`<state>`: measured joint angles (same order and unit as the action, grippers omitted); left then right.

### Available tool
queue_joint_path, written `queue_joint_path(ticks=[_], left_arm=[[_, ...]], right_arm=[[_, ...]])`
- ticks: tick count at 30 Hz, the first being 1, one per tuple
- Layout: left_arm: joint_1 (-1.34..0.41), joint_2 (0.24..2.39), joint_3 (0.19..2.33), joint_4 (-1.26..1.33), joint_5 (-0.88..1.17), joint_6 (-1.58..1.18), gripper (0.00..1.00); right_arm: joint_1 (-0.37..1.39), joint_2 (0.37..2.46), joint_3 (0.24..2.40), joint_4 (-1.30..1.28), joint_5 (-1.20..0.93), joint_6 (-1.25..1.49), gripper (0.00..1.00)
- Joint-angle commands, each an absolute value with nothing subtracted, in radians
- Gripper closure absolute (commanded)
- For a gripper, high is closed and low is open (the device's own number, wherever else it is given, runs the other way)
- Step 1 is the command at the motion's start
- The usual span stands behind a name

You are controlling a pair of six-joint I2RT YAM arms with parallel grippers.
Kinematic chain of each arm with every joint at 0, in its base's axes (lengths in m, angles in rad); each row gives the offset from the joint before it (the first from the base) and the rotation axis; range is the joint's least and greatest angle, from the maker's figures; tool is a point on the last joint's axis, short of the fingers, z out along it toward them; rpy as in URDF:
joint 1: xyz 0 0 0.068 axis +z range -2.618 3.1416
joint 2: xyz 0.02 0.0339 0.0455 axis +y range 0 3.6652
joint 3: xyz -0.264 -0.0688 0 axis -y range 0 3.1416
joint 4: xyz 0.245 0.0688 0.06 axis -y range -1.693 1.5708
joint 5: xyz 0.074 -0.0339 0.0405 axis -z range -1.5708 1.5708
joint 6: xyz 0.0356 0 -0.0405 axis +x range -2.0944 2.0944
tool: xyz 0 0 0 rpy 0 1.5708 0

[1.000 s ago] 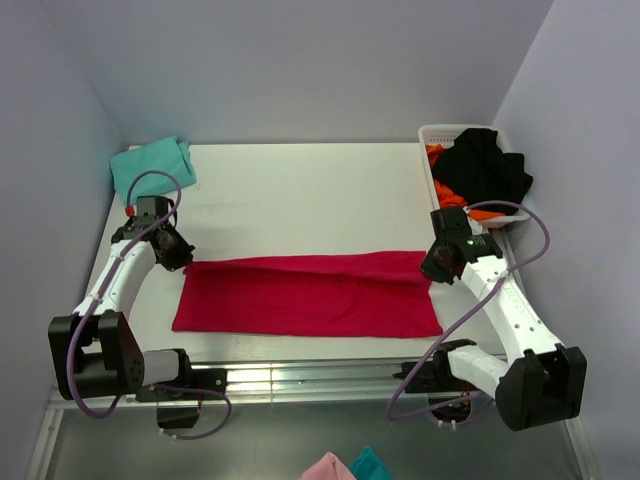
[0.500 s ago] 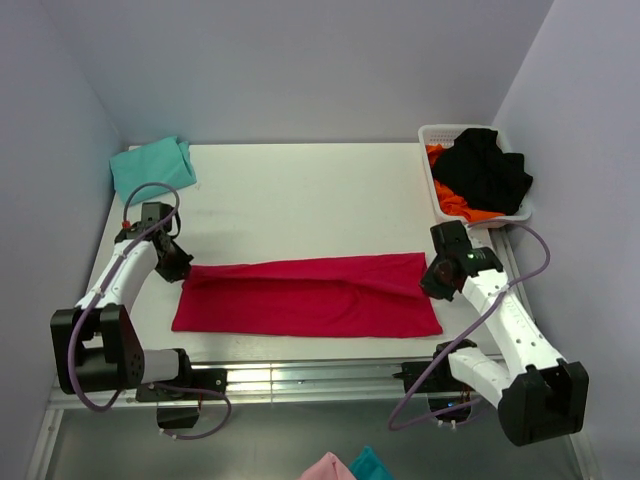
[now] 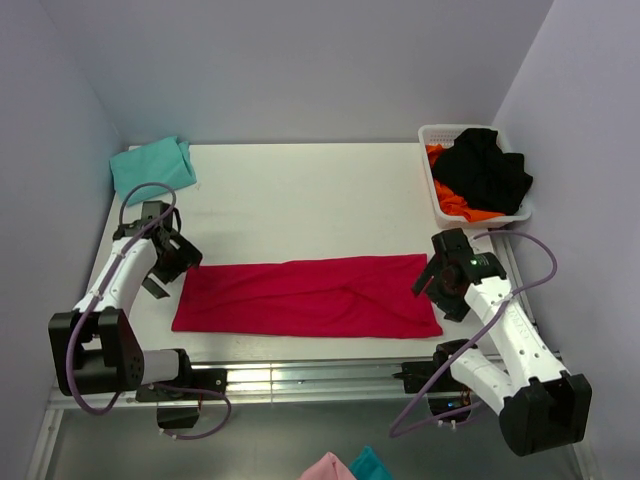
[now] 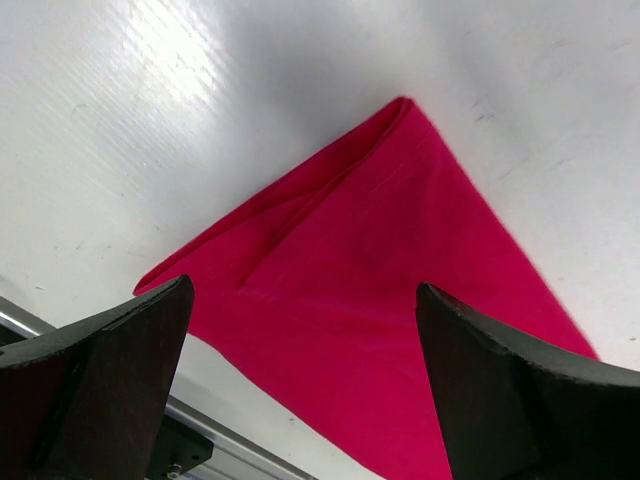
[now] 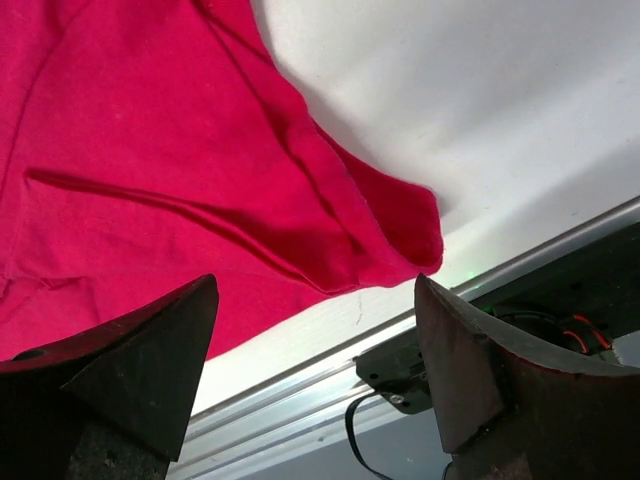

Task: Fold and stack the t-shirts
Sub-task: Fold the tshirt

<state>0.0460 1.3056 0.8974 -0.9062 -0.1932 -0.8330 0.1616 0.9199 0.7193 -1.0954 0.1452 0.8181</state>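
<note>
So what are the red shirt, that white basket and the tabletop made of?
The red t-shirt: soft matte knit cloth, likely cotton; it lies limp, with folds and creases. The white basket: probably moulded plastic, its walls look perforated. The tabletop: white sheet with faint parallel ribs and soft glare, perhaps corrugated plastic.

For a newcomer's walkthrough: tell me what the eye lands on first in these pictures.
The crimson t-shirt, folded into a long band across the near half of the table, dominates. The left fingers and right fingers stand open over its ends, holding nothing. A teal t-shirt lies at the far left corner; a white basket of black and orange clothes sits far right.
</note>
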Motion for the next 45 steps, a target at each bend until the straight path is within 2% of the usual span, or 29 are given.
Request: queue_joint_path(ticks=[1, 6, 9, 10, 14, 19, 23, 30, 38, 45], left_arm=[[0.041, 1.275, 0.963, -0.923, -0.238, -0.819, 0.01], [0.041, 1.301, 0.992, -0.9, -0.226, -0.792, 0.0], [0.041, 1.315, 0.994, -0.879, -0.209, -0.779, 0.01], [0.041, 1.318, 0.994, -0.871, -0.206, -0.773, 0.01], [0.043, 1.33, 0.994, -0.856, -0.198, -0.753, 0.01], [0.041, 1.325, 0.991, -0.851, -0.181, -0.739, 0.01], [0.041, 1.325, 0.994, -0.844, -0.172, -0.732, 0.0], [0.041, 1.351, 1.012, -0.841, -0.176, -0.71, 0.01], [0.041, 1.361, 1.006, -0.828, -0.172, -0.698, 0.0], [0.041, 1.373, 1.012, -0.819, -0.169, -0.689, 0.01]], right_arm=[[0.169, 0.936, 0.8, -1.103, 0.164, 0.824, 0.14], [0.169, 1.035, 0.871, -0.997, 0.089, 0.813, 0.24], [0.199, 1.122, 0.91, -0.927, 0.072, 0.821, 0.61], [0.215, 1.147, 0.929, -0.91, 0.072, 0.824, 0.7], [0.302, 1.319, 1.008, -0.879, 0.097, 0.845, 0.69], [0.409, 1.436, 1.054, -0.841, 0.091, 0.891, 0.63], [0.483, 1.525, 1.046, -0.796, 0.072, 0.925, 0.63], [0.518, 1.614, 1.043, -0.767, 0.084, 0.927, 0.62], [0.52, 1.663, 1.101, -0.808, 0.143, 0.913, 0.54], [0.515, 1.684, 1.158, -0.838, 0.175, 0.9, 0.54]])
